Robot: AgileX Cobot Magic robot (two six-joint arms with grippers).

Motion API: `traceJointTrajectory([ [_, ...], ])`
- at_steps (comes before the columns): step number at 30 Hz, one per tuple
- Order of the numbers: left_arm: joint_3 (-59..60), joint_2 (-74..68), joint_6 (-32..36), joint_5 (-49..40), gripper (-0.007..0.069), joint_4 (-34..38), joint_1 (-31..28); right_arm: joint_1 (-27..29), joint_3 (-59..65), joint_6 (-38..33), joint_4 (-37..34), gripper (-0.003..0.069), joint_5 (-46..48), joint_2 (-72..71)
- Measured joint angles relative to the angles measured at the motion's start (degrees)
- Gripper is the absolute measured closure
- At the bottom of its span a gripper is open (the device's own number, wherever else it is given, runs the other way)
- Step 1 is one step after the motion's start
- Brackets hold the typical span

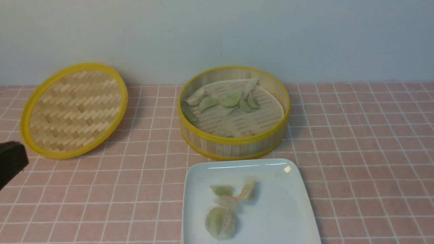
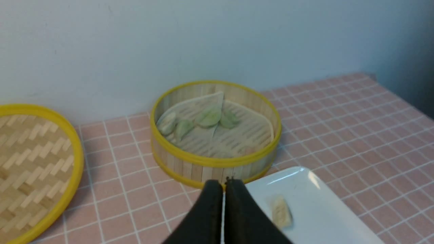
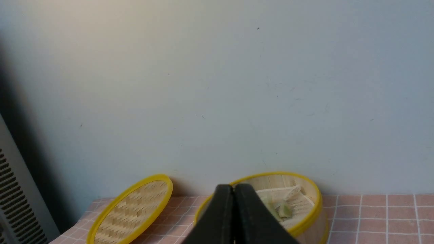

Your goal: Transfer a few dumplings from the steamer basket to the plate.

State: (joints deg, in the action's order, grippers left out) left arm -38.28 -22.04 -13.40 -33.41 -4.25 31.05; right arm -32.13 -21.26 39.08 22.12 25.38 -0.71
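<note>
The steamer basket [image 1: 234, 139] stands at the table's middle back, with several pale green dumplings [image 1: 230, 99] on its ridged liner. It also shows in the left wrist view [image 2: 217, 162] and the right wrist view [image 3: 307, 223]. The white plate [image 1: 288, 206] lies in front of it and holds three small dumplings [image 1: 222, 190] and a larger round green-beige one [image 1: 220, 222]. My left gripper [image 2: 223, 184] is shut and empty, high over the table's left side; only a black part shows at the front view's left edge. My right gripper [image 3: 233, 188] is shut and empty.
The flat woven bamboo lid [image 1: 74, 110] leans against the back wall at the left, also in the left wrist view [image 2: 34, 169] and the right wrist view [image 3: 132, 210]. The pink tiled tablecloth [image 1: 366, 142] covers the table. The wall runs close behind the basket.
</note>
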Motion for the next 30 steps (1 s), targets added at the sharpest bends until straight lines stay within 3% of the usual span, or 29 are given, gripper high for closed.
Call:
traceJointTrajectory([
  [9, 5.12, 9.38, 0.08, 0.88, 0.0631, 0.26, 0.0, 0.0, 0.0, 0.05, 0.0, 0.0673, 0.0, 0.0],
  [15, 8.85, 10.24, 4.09, 4.24, 0.0631, -3.72, -1.42, 0.0, 0.02, 0.05, 0.0, 0.0673, 0.0, 0.0],
  [24, 30.89, 21.75, 19.18, 16.14, 0.0631, 5.78, -23.04, 0.0, 0.02, 0.05, 0.0, 0.0673, 0.0, 0.0],
  [30, 39.75, 22.61, 20.22, 14.27, 0.0631, 7.34, -27.47, 0.0, 0.02, 0.05, 0.0, 0.0673, 0.05, 0.0],
])
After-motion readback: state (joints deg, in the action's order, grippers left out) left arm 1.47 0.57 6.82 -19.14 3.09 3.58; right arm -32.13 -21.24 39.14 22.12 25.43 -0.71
